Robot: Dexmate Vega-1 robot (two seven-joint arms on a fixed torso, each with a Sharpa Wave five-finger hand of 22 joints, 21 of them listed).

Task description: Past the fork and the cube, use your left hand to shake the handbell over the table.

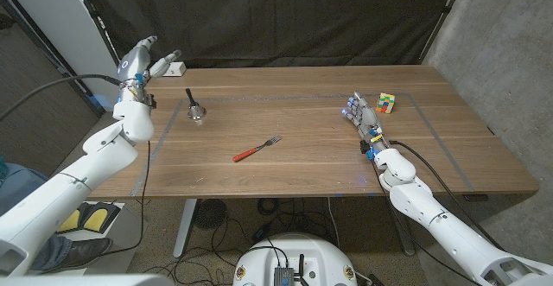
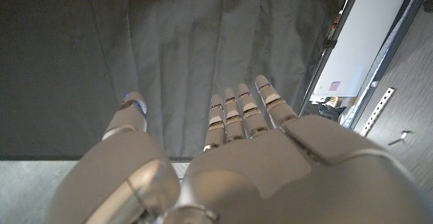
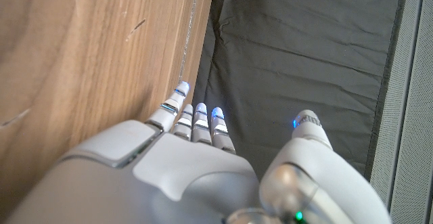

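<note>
One fork (image 1: pixel 257 150), one handbell (image 1: pixel 195 109), one cube (image 1: pixel 385 103); left hand (image 1: pixel 143 65), right hand (image 1: pixel 361 115) spread, empty.

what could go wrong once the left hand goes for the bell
The handbell stands upright on a narrow base with a thin handle, so a slightly off approach by the left robot hand, now raised and open off the table's far left corner, could tip it over. A wide shake might also drop it onto the wooden table or send it toward the red-handled fork. The right robot hand beside the cube looks safely out of the way.
</note>
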